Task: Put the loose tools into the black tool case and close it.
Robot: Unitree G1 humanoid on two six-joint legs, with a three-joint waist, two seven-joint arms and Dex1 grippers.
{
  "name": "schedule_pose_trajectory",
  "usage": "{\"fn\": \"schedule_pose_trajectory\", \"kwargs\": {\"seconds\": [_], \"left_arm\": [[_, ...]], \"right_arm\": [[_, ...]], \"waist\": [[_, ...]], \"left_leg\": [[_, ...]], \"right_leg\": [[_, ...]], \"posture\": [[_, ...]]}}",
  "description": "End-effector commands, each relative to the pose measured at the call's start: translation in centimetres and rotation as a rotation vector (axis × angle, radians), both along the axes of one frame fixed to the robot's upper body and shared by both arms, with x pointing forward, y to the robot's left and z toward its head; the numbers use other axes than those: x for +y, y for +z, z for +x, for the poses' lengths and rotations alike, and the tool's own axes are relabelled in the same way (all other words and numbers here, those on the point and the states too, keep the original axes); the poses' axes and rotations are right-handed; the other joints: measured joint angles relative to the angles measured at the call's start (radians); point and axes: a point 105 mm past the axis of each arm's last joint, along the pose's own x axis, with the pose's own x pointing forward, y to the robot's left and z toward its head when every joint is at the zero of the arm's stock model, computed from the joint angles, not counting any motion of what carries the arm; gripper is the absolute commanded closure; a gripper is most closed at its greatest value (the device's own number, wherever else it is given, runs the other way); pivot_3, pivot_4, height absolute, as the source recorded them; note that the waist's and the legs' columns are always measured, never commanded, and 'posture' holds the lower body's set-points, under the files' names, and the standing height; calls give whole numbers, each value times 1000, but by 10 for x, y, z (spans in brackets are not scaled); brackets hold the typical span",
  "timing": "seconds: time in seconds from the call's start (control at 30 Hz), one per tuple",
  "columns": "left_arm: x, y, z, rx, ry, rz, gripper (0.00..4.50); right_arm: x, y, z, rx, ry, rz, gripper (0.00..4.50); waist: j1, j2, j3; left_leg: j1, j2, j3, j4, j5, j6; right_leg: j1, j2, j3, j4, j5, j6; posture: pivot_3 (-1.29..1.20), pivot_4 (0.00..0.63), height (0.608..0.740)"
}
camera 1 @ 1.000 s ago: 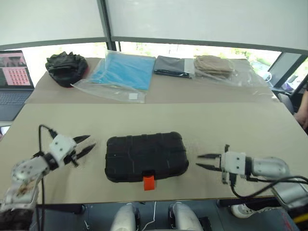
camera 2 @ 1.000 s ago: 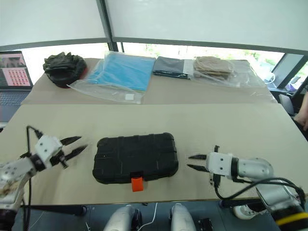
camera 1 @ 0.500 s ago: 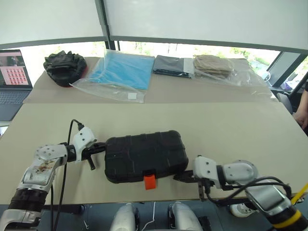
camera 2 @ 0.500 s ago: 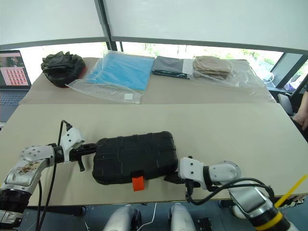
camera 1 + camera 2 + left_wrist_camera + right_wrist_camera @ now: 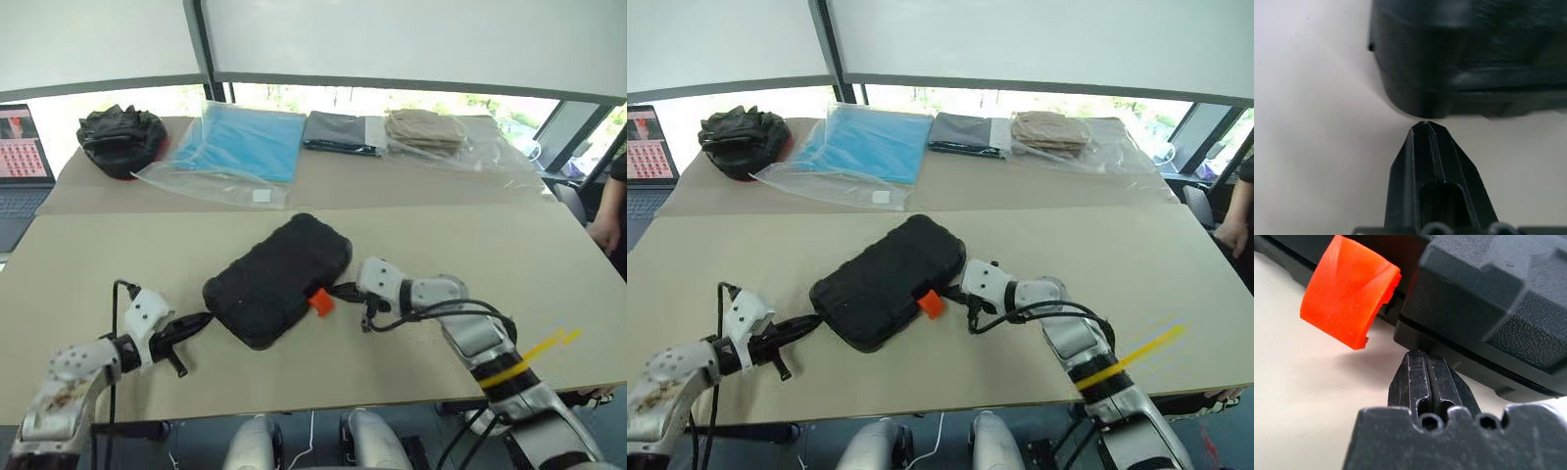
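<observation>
The black case (image 5: 279,279) lies shut on the table (image 5: 470,245), turned at a slant with its orange latch (image 5: 318,302) facing the right gripper (image 5: 343,291). The step in hand looks like swinging the closed case around with both grippers, so it goes best as a slow push low on the case walls, the right tips kept clear of the latch so it does not pop open. Both grippers are pressed together, pinching nothing: the right one sits against the case edge just beside the latch, the left gripper (image 5: 201,319) at the case's near-left corner. A second ago the case lay square to the table edge with both grippers apart from it and spread; now it is rotated and pushed further from the robot.
</observation>
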Motion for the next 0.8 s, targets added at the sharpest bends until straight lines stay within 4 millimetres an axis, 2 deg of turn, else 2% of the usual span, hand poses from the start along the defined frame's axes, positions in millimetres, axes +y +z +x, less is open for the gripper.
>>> {"fn": "schedule_pose_trajectory", "kwargs": {"seconds": [0.03, 0.1, 0.17, 0.27, 0.33, 0.47, 0.7, 0.8], "left_arm": [[11, 31, 9, -111, 72, -46, 4485], [19, 47, 15, -139, 100, -77, 4485], [18, 70, 20, -151, 64, -103, 4485], [6, 88, 23, -127, -21, -134, 4485], [-13, 93, 28, -101, -103, -141, 4485], [-49, 89, 42, -78, -229, -92, 4485], [-89, 71, 69, -60, -287, -35, 4485], [-114, 68, 76, -49, -329, -25, 4485]], "right_arm": [[-4, 21, 5, -65, 9, 42, 4500], [-11, 23, -1, -40, 23, 41, 4500], [-19, 24, -16, 2, 52, 45, 4500], [-24, 23, -32, 54, 80, 42, 4500], [-23, 21, -43, 85, 93, 36, 4500], [-13, 22, -50, 100, 86, 59, 4500], [-7, 20, -47, 99, 57, 76, 4500], [-4, 17, -46, 96, 49, 75, 4500]], "waist": [[4, 0, 0], [5, 0, 0], [9, 0, 0], [13, -1, 0], [13, 0, 0], [13, -1, 1], [12, -1, 1], [17, -1, 1]], "left_leg": [[0, 0, -1, 0, 0, 0], [0, 0, -1, 0, 0, -1], [0, 0, -1, 0, 0, -1], [0, -1, -2, 0, 0, 0], [0, -1, -1, 0, 0, 0], [1, -2, -1, 0, 0, 0], [0, -2, -2, 0, 1, -1], [0, -2, -2, 0, 1, -1]], "right_leg": [[0, 0, 0, 0, 0, 0], [0, 0, 0, 0, 0, 0], [1, -1, -1, 0, 0, 0], [2, -1, -2, -1, 0, 0], [2, -1, -1, -1, 0, 0], [2, -1, -1, -1, 0, 1], [2, 4, 1, -1, 0, 0], [3, 4, 1, -1, 0, 0]], "posture": [[0, 150, 740], [0, 150, 740], [0, 150, 740], [0, 150, 740], [0, 150, 740], [0, 150, 740], [0, 150, 740], [0, 150, 740]]}}
